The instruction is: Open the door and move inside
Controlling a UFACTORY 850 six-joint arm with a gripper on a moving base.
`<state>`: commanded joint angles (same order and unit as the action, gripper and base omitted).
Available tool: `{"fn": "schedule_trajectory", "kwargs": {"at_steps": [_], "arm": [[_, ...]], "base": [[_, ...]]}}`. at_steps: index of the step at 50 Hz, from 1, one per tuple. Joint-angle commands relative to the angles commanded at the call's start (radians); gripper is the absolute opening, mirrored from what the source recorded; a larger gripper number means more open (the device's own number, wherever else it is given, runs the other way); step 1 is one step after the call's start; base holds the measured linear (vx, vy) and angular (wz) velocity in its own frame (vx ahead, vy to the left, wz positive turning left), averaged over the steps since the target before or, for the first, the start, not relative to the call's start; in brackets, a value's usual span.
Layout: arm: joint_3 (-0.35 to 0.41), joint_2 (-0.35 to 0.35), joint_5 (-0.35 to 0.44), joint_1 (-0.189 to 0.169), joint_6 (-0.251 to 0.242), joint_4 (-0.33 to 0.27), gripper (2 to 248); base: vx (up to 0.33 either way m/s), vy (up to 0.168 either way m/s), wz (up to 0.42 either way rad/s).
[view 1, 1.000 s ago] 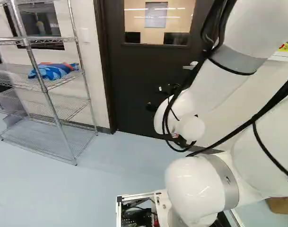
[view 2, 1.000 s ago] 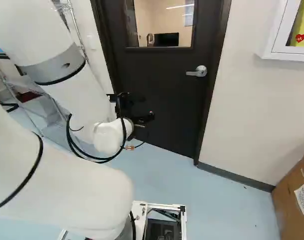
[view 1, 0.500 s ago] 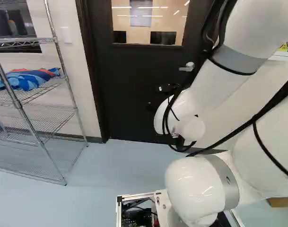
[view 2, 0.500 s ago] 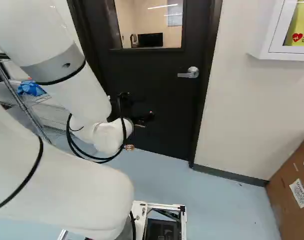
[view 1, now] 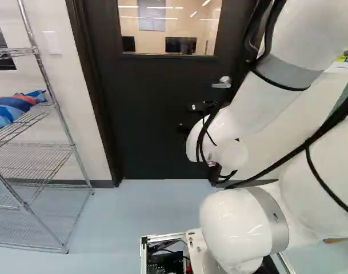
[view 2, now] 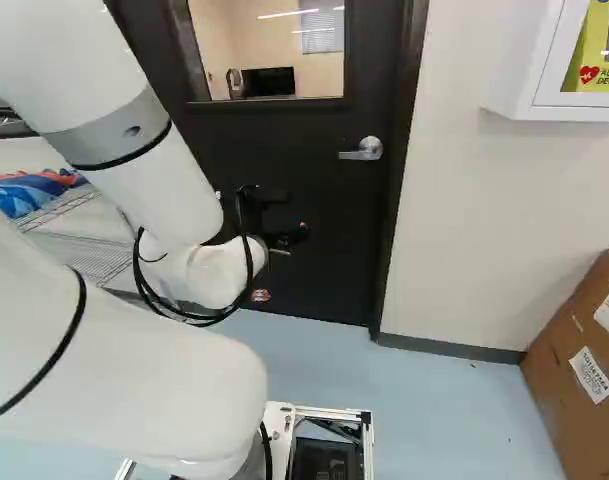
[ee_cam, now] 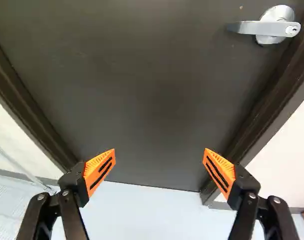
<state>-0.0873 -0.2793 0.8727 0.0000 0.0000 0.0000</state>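
One black door (view 2: 314, 185), shut in its frame, faces the arm. It carries one silver lever handle (view 2: 362, 154) near its right edge and one window (view 2: 274, 55) in its upper part; two dark screens (view 1: 180, 45) show through the glass in the left base view.

One white arm (view 2: 149, 165) reaches toward the door and ends in one black claw (view 2: 282, 238) in front of it, lower than the handle and to its left. In the wrist view the claw's two fingers, each with one orange pad (ee_cam: 100, 170), stand wide apart, holding nothing, and the handle is apart from both of them.

Left of the door stands one wire rack (view 1: 65, 127) with four shelves in sight; one of them bears a bundle of blue and orange cloth (view 1: 7, 109). One pale switch plate (view 1: 52, 42) is on the wall between rack and door.

Right of the door, one white cabinet (view 2: 554, 106) hangs on the wall. Well below it, also right of the door, one brown box (view 2: 559, 400) with two white labels (view 2: 591, 374) stands on the pale blue floor (view 2: 414, 415).
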Motion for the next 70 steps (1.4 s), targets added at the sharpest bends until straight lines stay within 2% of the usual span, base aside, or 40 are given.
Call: {"fn": "schedule_trajectory", "kwargs": {"at_steps": [24,46,70], "arm": [[0.000,0.000,0.000,0.000,0.000,0.000,247],[-0.002,0.002,0.000,0.000,0.000,0.000,247],[-0.038,-0.017,0.000,-0.017,0.000,0.000,247]], "base": [[0.126,0.040,-0.212],[-0.004,0.001,0.009],[0.000,0.000,0.000]]}}
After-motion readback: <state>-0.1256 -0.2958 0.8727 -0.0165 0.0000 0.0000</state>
